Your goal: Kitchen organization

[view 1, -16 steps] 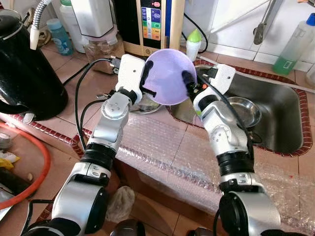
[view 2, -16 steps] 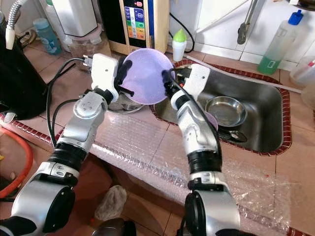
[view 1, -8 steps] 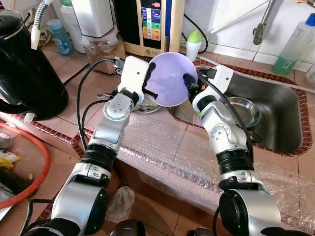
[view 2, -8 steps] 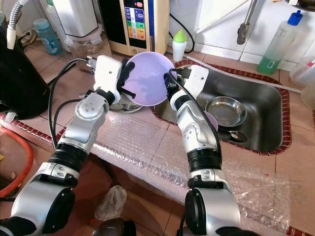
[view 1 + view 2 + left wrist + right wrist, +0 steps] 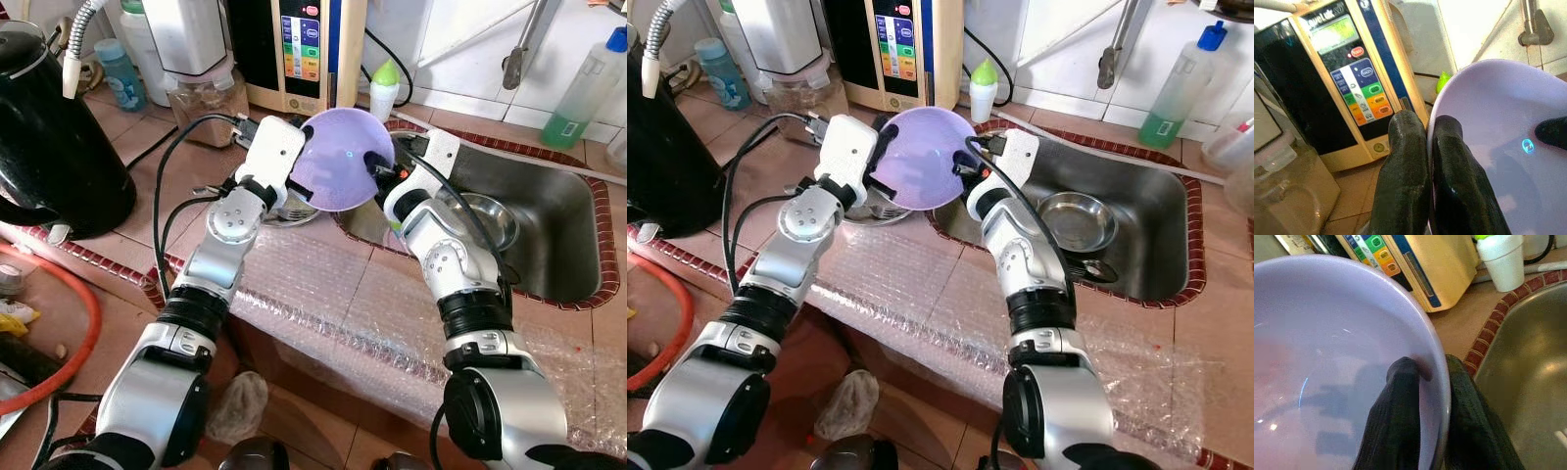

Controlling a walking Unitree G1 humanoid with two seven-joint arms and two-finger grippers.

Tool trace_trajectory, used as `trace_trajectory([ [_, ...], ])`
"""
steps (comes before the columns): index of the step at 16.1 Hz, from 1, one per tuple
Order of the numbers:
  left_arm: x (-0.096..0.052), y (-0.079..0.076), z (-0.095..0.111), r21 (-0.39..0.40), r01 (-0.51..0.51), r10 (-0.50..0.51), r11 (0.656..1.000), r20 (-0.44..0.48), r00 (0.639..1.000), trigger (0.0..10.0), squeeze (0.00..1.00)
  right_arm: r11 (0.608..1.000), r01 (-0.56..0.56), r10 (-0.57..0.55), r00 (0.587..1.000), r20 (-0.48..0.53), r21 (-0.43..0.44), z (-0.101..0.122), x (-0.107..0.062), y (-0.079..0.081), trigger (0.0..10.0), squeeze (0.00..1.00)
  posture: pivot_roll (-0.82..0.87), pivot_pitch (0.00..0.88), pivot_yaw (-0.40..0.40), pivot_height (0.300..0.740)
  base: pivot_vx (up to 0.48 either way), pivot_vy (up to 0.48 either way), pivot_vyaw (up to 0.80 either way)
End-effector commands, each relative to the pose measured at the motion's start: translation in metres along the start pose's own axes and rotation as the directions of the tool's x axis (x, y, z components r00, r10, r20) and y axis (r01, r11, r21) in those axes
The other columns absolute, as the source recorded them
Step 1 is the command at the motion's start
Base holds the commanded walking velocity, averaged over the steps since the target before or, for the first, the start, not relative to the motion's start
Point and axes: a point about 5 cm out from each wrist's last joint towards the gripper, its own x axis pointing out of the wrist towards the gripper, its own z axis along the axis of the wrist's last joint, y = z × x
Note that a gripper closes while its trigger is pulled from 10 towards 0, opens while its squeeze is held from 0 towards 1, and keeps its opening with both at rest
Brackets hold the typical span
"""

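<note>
I have both hands on the purple bowl (image 5: 343, 159), and I am holding it up in the air, above the worktop (image 5: 323, 284) edge where it meets the near left corner of the sink (image 5: 563, 235). The left hand (image 5: 1422, 147) is clamped on the bowl's rim, with one finger inside and one outside. The right hand (image 5: 1422, 382) is clamped on the far side of the rim the same way. The bowl is tipped up so I can see into it, and it looks empty. Under it, by the left arm, sits a metal dish (image 5: 284, 211) on the worktop. In the sink is a steel bowl (image 5: 487, 220). Behind the purple bowl stands a machine with coloured buttons (image 5: 304, 44), and a small white bottle with a green cap (image 5: 385, 86) stands near the sink's back corner. A big black kettle (image 5: 49, 137) is at the left side of the worktop. I think I am passing the bowl from one hand to the other, or turning it before I put it away. To do this well, I must not let both hands pull apart, or the thin rim could bend or slip. One hand should keep a firm hold before the other lets go. I should move slowly and keep clear of the bottle and the machine behind.
</note>
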Motion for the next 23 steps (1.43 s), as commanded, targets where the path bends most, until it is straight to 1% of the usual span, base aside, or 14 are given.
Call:
trace_trajectory([
  [1,0.003,0.009,0.014,0.013,-0.018,0.017,1.0,0.076,0.997,0.0,0.0,0.992,0.122,-0.122,0.992,0.009,0.004,0.009,-0.005,-0.027,0.0,0.0,-0.06,0.0,0.035,0.74,0.0,0.0,0.0],
  [2,0.001,0.009,0.01,0.008,-0.015,0.014,1.0,0.064,0.998,0.0,0.0,0.993,0.117,-0.117,0.993,0.014,0.002,0.009,-0.005,-0.025,0.0,0.0,-0.07,0.0,0.04,0.74,0.0,0.0,0.0],
  [3,0.001,0.005,0.007,-0.004,0.019,-0.018,1.0,0.05,0.999,4.0,0.0,0.993,0.118,-0.118,0.993,0.011,0.005,0.006,-0.005,-0.024,0.0,0.0,-0.07,0.0,0.045,0.74,0.0,0.0,0.0],
  [4,0.0,0.003,0.008,-0.01,0.022,-0.022,1.0,0.055,0.998,10.0,1.0,0.992,0.125,-0.125,0.992,0.01,0.007,0.003,-0.006,-0.025,0.0,0.0,-0.07,0.0,0.045,0.74,0.0,0.0,0.0],
  [6,0.0,0.0,0.009,-0.018,0.028,-0.026,0.999,0.066,0.997,10.0,1.0,0.987,0.162,-0.162,0.987,0.022,0.01,0.002,-0.008,-0.027,0.0,0.0,-0.06,0.0,0.049,0.74,0.0,0.0,0.0],
  [11,0.001,0.004,0.012,-0.014,0.014,-0.013,1.0,0.081,0.997,10.0,1.0,0.965,0.263,-0.264,0.962,0.072,0.023,0.009,-0.006,-0.034,0.0,0.0,-0.05,0.0,0.05,0.74,0.0,0.0,0.0],
  [14,0.001,0.003,0.014,-0.011,0.029,-0.028,1.0,0.09,0.996,10.0,1.0,0.906,0.423,-0.414,0.896,0.159,-0.026,0.019,-0.012,-0.054,0.0,0.0,-0.03,0.0,0.039,0.74,0.0,0.0,0.0],
  [16,-0.005,0.008,0.008,-0.02,-0.01,0.011,1.0,0.076,0.997,10.0,1.0,0.828,0.558,-0.542,0.819,0.186,-0.046,0.023,-0.023,-0.079,0.0,0.0,-0.03,0.0,0.03,0.74,0.0,0.0,0.0],
  [17,-0.01,0.011,0.003,-0.025,-0.033,0.035,0.999,0.061,0.998,10.0,1.0,0.805,0.592,-0.577,0.799,0.168,-0.047,0.019,-0.026,-0.087,0.0,0.0,-0.03,0.0,0.028,0.74,0.0,0.0,0.0],
  [19,-0.016,0.016,-0.004,-0.029,-0.067,0.068,0.997,0.034,0.997,10.0,1.0,0.787,0.617,-0.607,0.782,0.141,-0.03,0.012,-0.03,-0.095,0.0,0.0,-0.03,0.0,0.025,0.74,0.0,0.0,0.0],
  [20,-0.023,0.022,-0.012,-0.019,-0.104,0.105,0.994,0.007,0.994,10.0,1.0,0.768,0.641,-0.636,0.764,0.105,-0.014,0.002,-0.035,-0.102,4.1,0.0,-0.03,0.0,0.024,0.74,0.0,0.0,0.0],
  [21,-0.029,0.027,-0.019,-0.021,-0.141,0.141,0.99,-0.02,0.99,10.0,1.0,0.756,0.655,-0.652,0.754,0.08,-0.012,-0.005,-0.037,-0.106,10.0,0.0,-0.03,0.0,0.024,0.74,0.0,0.0,0.0],
  [22,-0.037,0.036,-0.029,-0.036,-0.204,0.202,0.978,-0.071,0.977,10.0,1.0,0.736,0.677,-0.676,0.735,0.047,-0.001,-0.016,-0.042,-0.113,10.0,0.0,-0.03,0.0,0.023,0.74,0.0,0.0,0.0],
  [23,-0.042,0.041,-0.034,-0.038,-0.237,0.233,0.971,-0.096,0.968,10.0,1.0,0.726,0.688,-0.688,0.725,0.031,0.004,-0.021,-0.044,-0.116,10.0,1.0,-0.03,0.0,0.023,0.74,0.0,0.0,0.0],
])
